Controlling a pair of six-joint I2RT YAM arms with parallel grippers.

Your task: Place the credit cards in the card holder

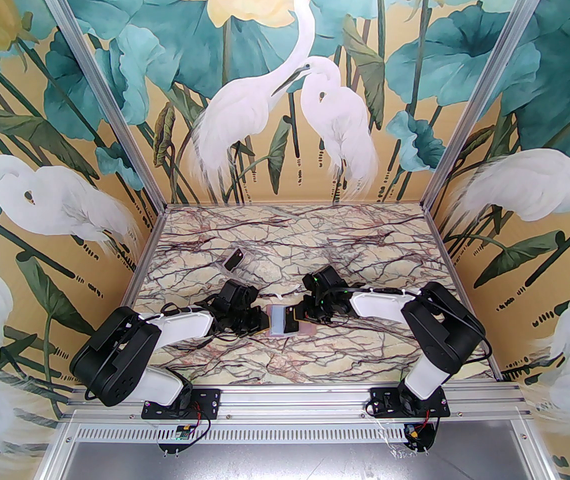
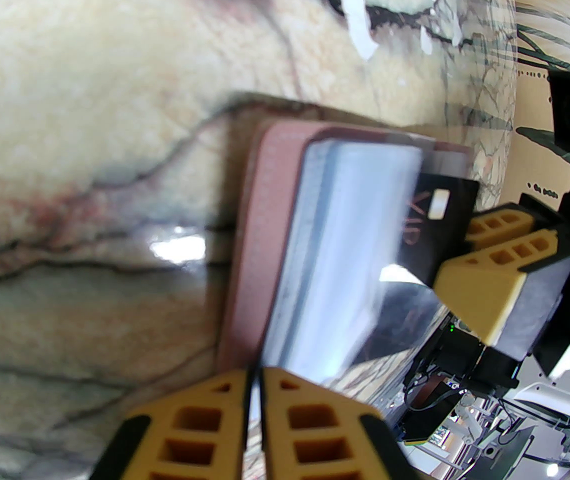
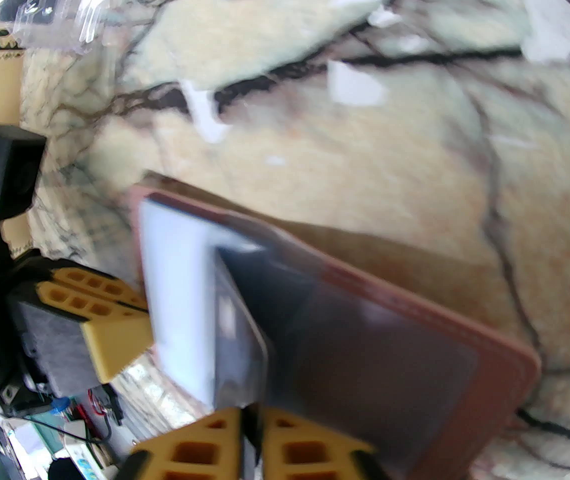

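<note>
- Left gripper (image 2: 253,383), at the bottom centre of its wrist view, has its yellow fingers pressed almost together, pinching the near edge of the pale sleeves (image 2: 345,248); the blur hides just how many sleeves it grips
- Right gripper (image 3: 251,418), at the bottom centre of its own view, pinches a black card (image 3: 237,333) seen edge-on; the card's far end lies among the sleeves, over the holder's (image 3: 465,368) dark inner pocket
- From the left wrist, the card (image 2: 445,228) sits at middle right with gold lettering, held by the right gripper (image 2: 485,258); the pink holder (image 2: 260,218) lies open on the table
- From above, the holder (image 1: 280,324) lies at lower centre between the left gripper (image 1: 260,319) and the right gripper (image 1: 301,313); both touch it
- Clear box (image 1: 234,260) stands apart, up and left of the holder on the marble table (image 1: 315,248); a second card (image 1: 237,257), black, lies inside
</note>
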